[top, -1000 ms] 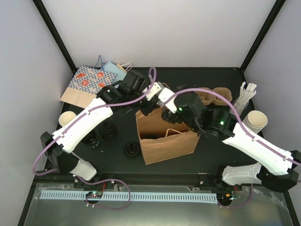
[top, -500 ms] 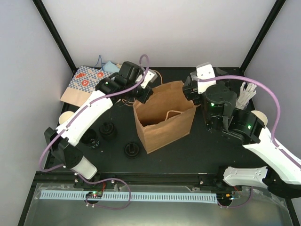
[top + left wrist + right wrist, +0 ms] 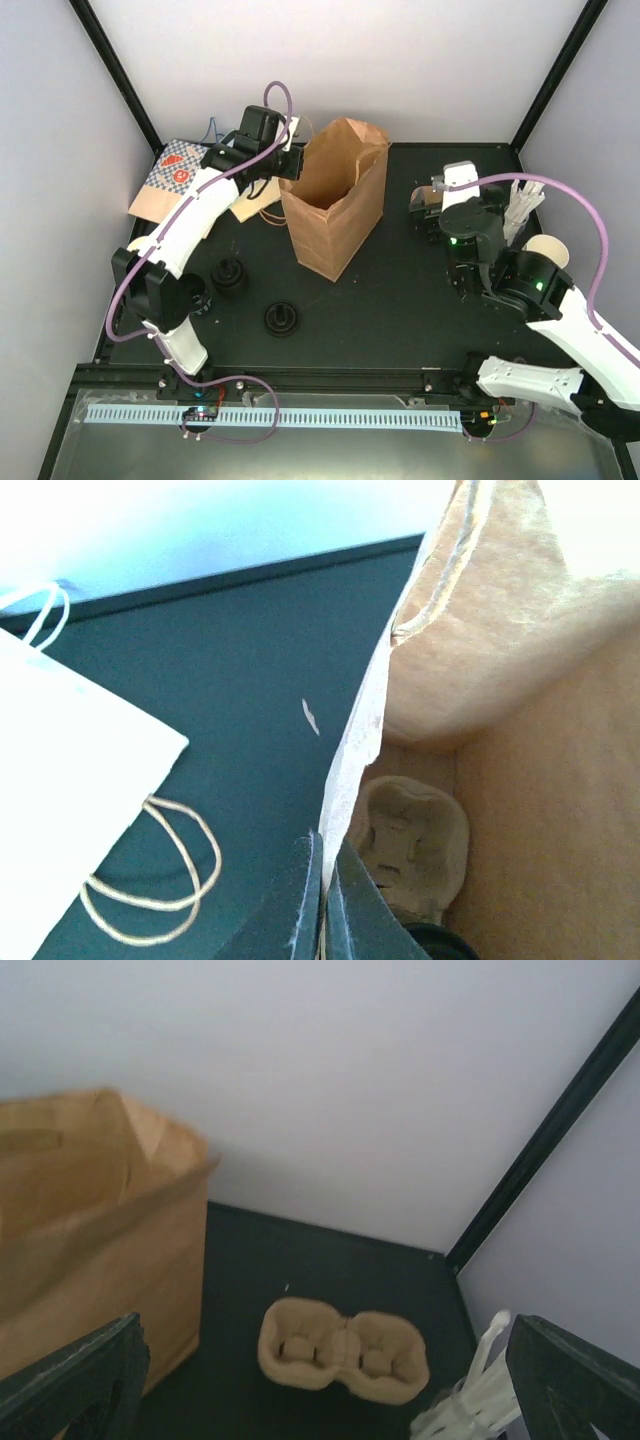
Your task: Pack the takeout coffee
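1. The brown paper bag [image 3: 335,200] is the biggest thing here. It stands upright and open-mouthed at the back middle of the table [image 3: 400,300]. My left gripper [image 3: 322,900] is pinched shut on the bag's rim, and the paper edge runs up from between my fingers. I judge that I have pulled the loaded bag to the back and am about to let it go.
2. The tan carrier [image 3: 343,1350] lies flat on the table to the right of the bag, apart from it, near the back corner. It is rough moulded pulp, and both hollows face up and are empty. My right gripper [image 3: 325,1320] hangs short of it with the jaws spread wide and nothing between them.
3. Deep inside the bag, my left wrist view shows a pulp-coloured moulded shape [image 3: 412,842] on the bottom, with a dark round edge beside it. It looks like a second carrier, but I cannot tell for sure. Most likely, packing is all but done.
4. The cream cups [image 3: 548,255] sit nested at the right edge, well apart from the bag. They are unlidded and not in any carrier.
5. The black lids [image 3: 228,273] are smallest. Two of them lie loose on the left front of the table, and neither is on a cup. By my reckoning, lidding, seating the cup and bagging are all done; only letting go of the bag is left.
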You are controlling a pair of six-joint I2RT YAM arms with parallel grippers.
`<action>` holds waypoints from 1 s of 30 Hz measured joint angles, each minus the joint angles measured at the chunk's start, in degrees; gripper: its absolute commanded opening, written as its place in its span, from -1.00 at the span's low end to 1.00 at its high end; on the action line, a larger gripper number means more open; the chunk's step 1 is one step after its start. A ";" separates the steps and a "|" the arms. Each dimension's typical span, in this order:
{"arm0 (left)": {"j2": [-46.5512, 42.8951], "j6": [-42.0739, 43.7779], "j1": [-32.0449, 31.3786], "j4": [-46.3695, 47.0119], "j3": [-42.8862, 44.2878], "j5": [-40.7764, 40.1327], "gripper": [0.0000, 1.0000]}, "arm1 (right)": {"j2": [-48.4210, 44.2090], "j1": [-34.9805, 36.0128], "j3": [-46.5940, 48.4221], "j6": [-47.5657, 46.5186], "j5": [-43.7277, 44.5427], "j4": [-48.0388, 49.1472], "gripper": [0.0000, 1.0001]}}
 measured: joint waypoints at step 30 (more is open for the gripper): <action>-38.40 -4.92 1.22 11.32 -28.37 7.10 0.79 | -21.59 -0.59 -45.62 12.68 -20.44 18.49 1.00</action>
